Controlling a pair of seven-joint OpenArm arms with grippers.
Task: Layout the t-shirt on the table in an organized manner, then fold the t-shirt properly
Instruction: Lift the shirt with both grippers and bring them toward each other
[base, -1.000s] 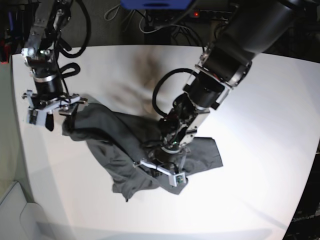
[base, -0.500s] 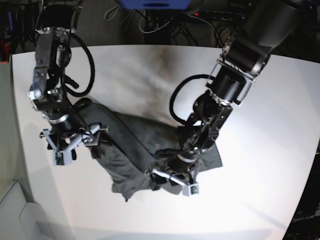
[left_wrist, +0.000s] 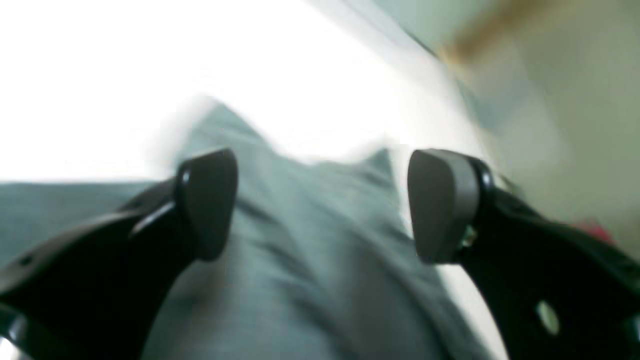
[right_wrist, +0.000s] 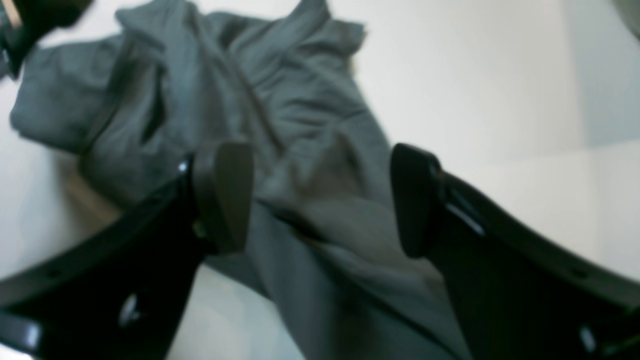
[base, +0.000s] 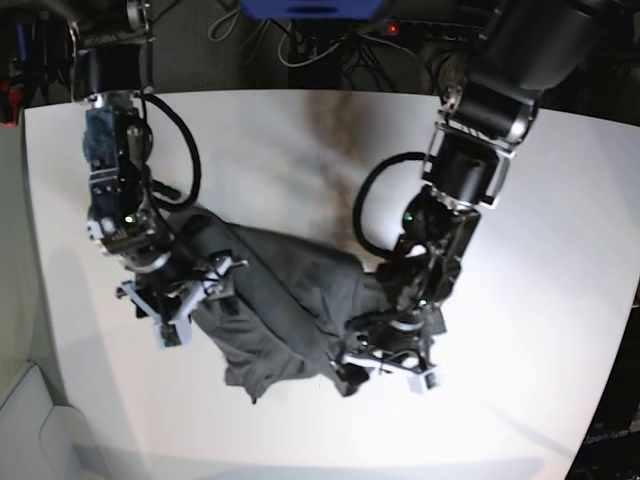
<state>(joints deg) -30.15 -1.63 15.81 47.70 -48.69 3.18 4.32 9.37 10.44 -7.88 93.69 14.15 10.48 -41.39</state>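
The dark grey t-shirt (base: 280, 300) lies crumpled in a slanting heap near the middle of the white table (base: 540, 250). My left gripper (base: 385, 372) stands open at the heap's right front end, tilted well off straight down. In the left wrist view its fingers (left_wrist: 207, 200) straddle blurred cloth (left_wrist: 310, 240) without pinching it. My right gripper (base: 190, 305) is open over the shirt's left end. In the right wrist view it (right_wrist: 320, 197) hangs above rumpled folds (right_wrist: 280, 100), with nothing held between its pads.
A dark smudge (base: 330, 130) marks the table behind the shirt. Cables and dark equipment (base: 330, 50) sit beyond the far edge. The table's left edge runs close to my right arm, with a pale surface (base: 20, 420) below it.
My left gripper has opened, let the cloth go and slid right and nearer the front edge. My right arm has swung from the back left down onto the shirt's left end.
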